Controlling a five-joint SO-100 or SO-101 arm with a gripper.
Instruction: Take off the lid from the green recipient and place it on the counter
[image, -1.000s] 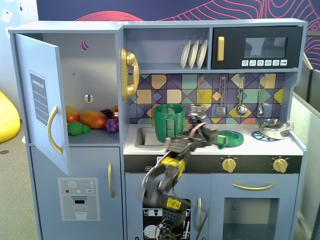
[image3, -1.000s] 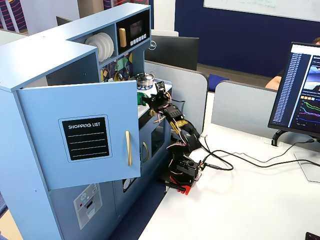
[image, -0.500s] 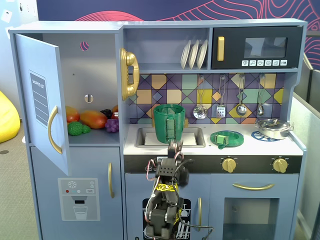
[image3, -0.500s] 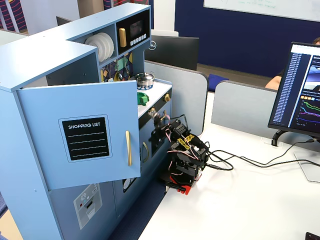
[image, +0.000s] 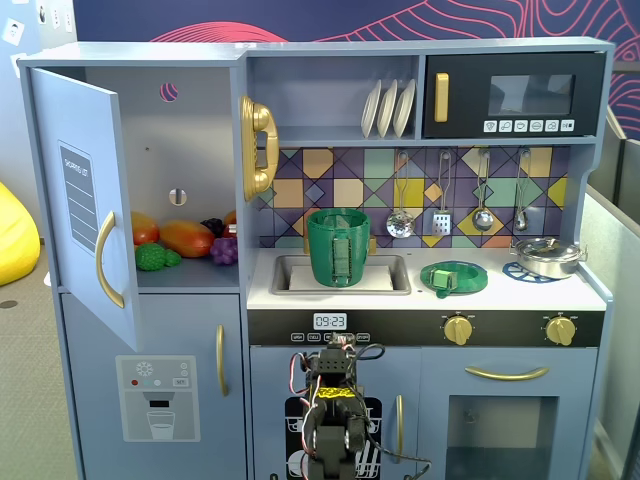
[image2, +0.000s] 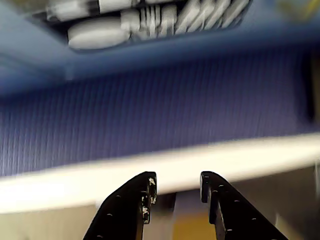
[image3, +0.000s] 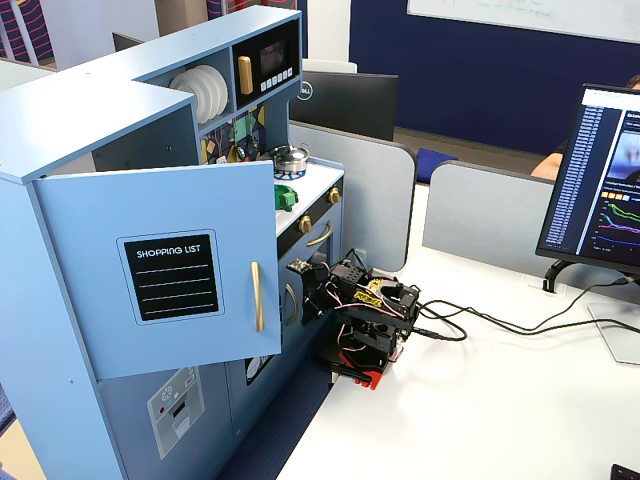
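Green recipient (image: 338, 247) uncovered by sink, lid (image: 454, 277) flat on counter (image: 560, 292); jaws spread, empty

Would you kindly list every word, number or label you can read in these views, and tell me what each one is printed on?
"SHOPPING LIST": black panel on the open fridge door.
"09:23": digital clock display on the kitchen's front panel; the digits are small, so this reading is uncertain.
Too small to read: the microwave buttons, the ice dispenser panel, the monitor text.
Wrist view: blurred, nothing readable.
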